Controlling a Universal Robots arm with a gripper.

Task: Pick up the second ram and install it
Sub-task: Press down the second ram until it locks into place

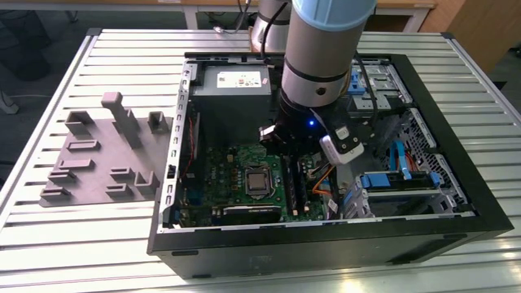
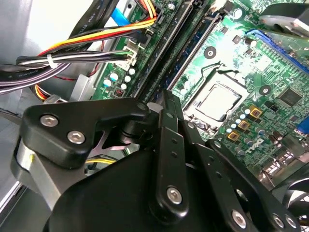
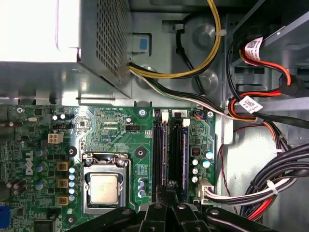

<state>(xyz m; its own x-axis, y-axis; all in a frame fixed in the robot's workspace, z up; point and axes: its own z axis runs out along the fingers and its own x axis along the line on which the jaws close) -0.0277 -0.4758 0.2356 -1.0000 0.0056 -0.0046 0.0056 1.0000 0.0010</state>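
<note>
The black, screw-studded metal linkage of the gripper (image 3: 170,189) is seen closest in both wrist views (image 2: 166,99), poised over the green motherboard (image 3: 111,128) beside the silver square processor socket (image 3: 105,187). The gripper is closed, but whether anything is held in it cannot be told.

Two long black slot rails (image 3: 160,150) are laid just beside the socket, and the gripper's tip is placed over one end of them. A thin dark bluish strip is seated in the rail farther from the socket; it is taken for the second ram (image 3: 181,154), though this cannot be confirmed. The rail nearer the socket looks filled too.

In the exterior view the grey robot arm (image 1: 321,55) is lowered into the open black computer case (image 1: 456,152). A grey blocky plastic fixture plate (image 1: 97,183) is set well apart from the socket, outside the case on the slatted metal table (image 1: 65,244).
</note>
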